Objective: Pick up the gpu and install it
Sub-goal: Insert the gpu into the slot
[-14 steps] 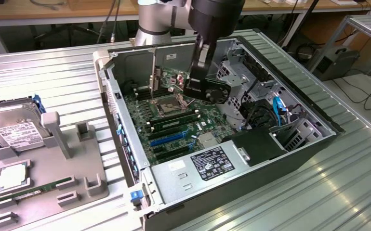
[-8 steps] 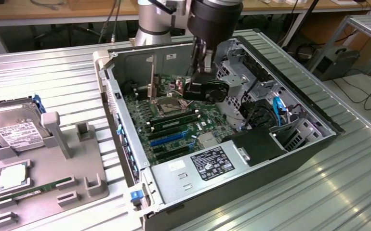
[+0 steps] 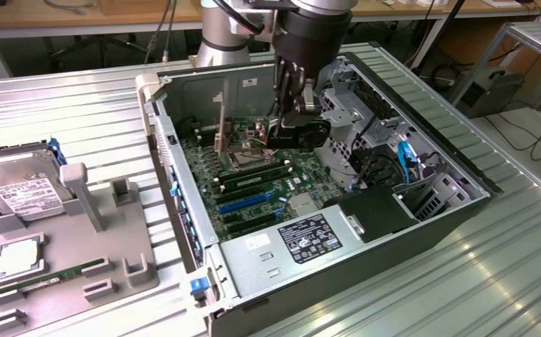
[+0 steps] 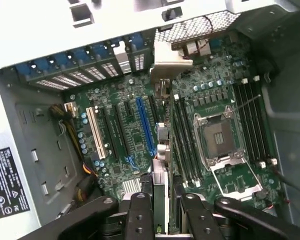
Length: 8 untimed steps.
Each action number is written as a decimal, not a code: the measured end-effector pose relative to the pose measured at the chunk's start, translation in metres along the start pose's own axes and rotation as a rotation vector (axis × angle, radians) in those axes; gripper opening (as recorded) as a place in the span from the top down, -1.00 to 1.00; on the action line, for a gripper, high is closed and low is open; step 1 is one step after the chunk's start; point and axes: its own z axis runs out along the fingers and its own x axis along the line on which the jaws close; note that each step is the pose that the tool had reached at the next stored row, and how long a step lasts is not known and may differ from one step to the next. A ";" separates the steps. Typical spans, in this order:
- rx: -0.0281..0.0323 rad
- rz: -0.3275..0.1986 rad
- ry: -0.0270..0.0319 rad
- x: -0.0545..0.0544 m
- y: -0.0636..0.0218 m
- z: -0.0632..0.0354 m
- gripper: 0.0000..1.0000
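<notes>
The gpu (image 4: 161, 170) appears edge-on in the wrist view as a thin card running away from me over the motherboard (image 4: 120, 150). Its silver bracket (image 4: 172, 60) is at the far end, close to the case's rear slot openings (image 4: 90, 75). My gripper (image 4: 164, 215) is shut on the card's near end, one black finger on each face. The card lies between the blue slot (image 4: 146, 125) and the RAM slots (image 4: 182, 135). I cannot tell whether its lower edge touches a slot. In the exterior view my gripper (image 3: 294, 116) reaches down into the open computer case (image 3: 186, 210).
An open CPU socket (image 4: 217, 137) sits beside the card's line, and a white slot (image 4: 96, 132) lies beyond the blue one. The power supply (image 3: 298, 239) and drive cage (image 3: 355, 119) crowd the case. A grey tray (image 3: 64, 246) at the exterior view's left holds a hard drive (image 3: 22, 186) and a RAM stick (image 3: 50, 277).
</notes>
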 end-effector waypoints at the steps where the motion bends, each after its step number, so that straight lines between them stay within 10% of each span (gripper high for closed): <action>1: -0.0006 -0.024 0.0004 0.000 0.0000 0.0011 0.47; 8: -0.0041 -0.157 0.0028 0.001 -0.0002 0.0086 0.47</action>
